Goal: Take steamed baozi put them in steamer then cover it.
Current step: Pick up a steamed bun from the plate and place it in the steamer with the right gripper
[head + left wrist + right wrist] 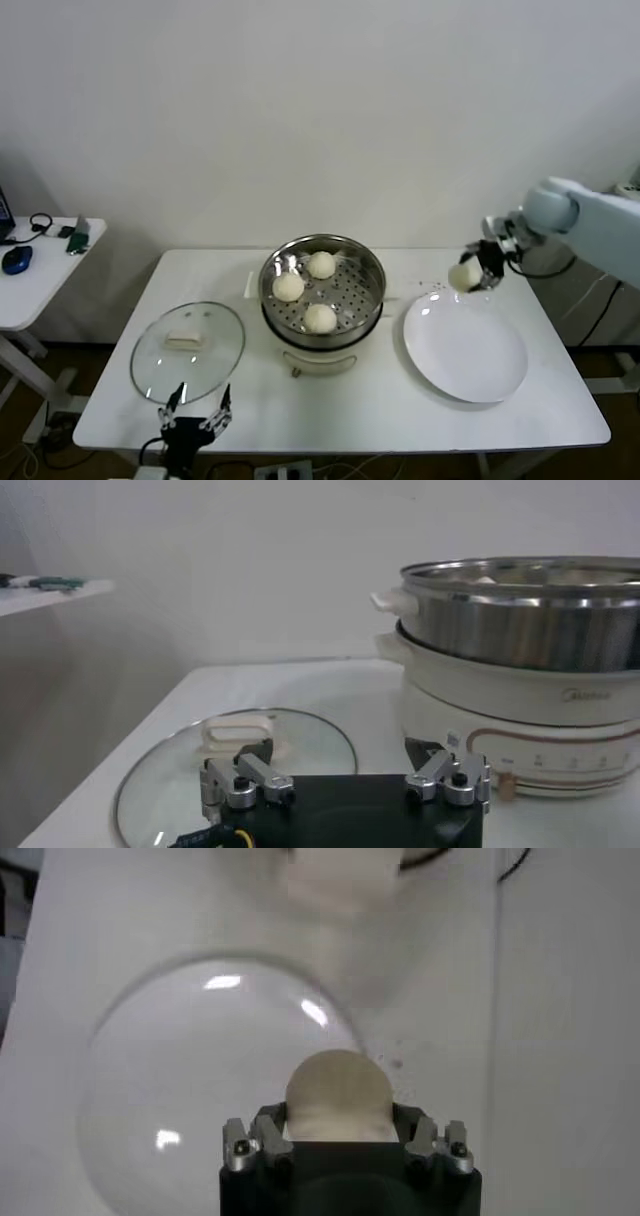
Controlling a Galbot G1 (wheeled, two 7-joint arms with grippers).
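Observation:
The steel steamer (322, 271) stands mid-table on its cream base and holds three baozi (289, 287), (321, 264), (320, 318). My right gripper (478, 271) is shut on the fourth baozi (462, 276) and holds it in the air above the far edge of the flat white plate (466, 345); in the right wrist view this baozi (338, 1094) sits between the fingers. The glass cover (188, 348) with its cream handle lies flat on the table left of the steamer. My left gripper (196, 412) is open and empty at the table's front edge, just before the cover.
A small side table (35, 270) with a mouse and cables stands at the far left. The white wall is behind the table. The plate is bare. In the left wrist view the cover (236, 763) and the steamer's base (520, 730) show close ahead.

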